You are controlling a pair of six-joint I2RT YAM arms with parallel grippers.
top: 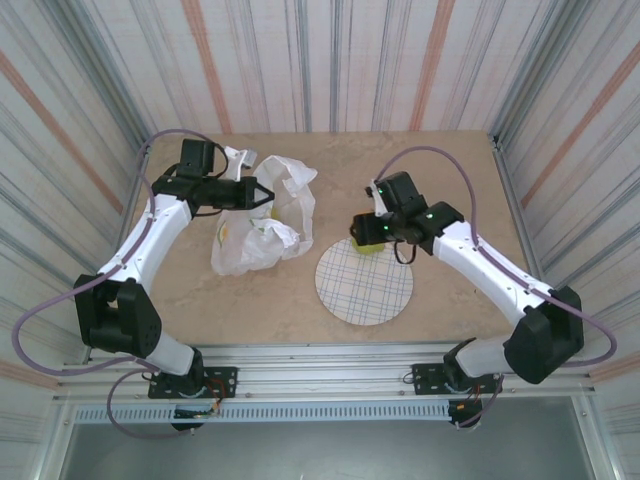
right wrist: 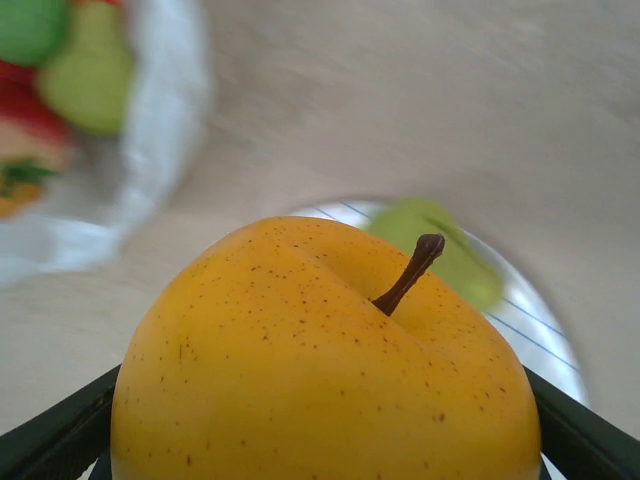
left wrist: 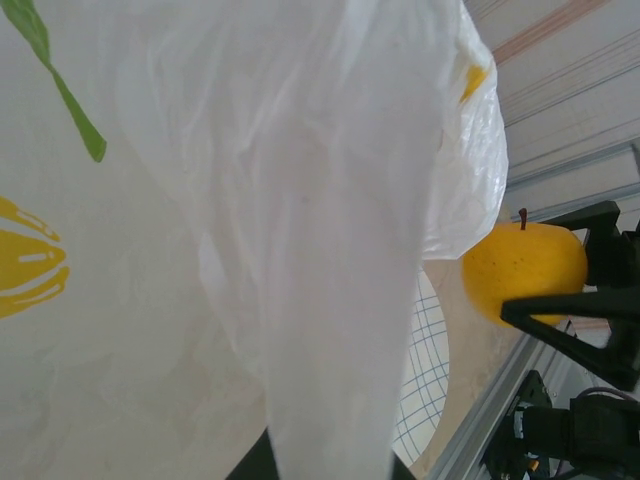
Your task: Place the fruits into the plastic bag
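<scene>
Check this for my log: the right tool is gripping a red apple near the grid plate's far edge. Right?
Not quite: the fruit in the right tool is yellow-orange with a brown stem, not red, as the right wrist view shows. It is near the far edge of the grid plate.

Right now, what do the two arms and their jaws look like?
Both match: left arm and right arm have white shells, black joint housings and black bases, with a lilac cable looping along each. Jaws are black and taper to points. Small green lights glow near the right wrist.
</scene>
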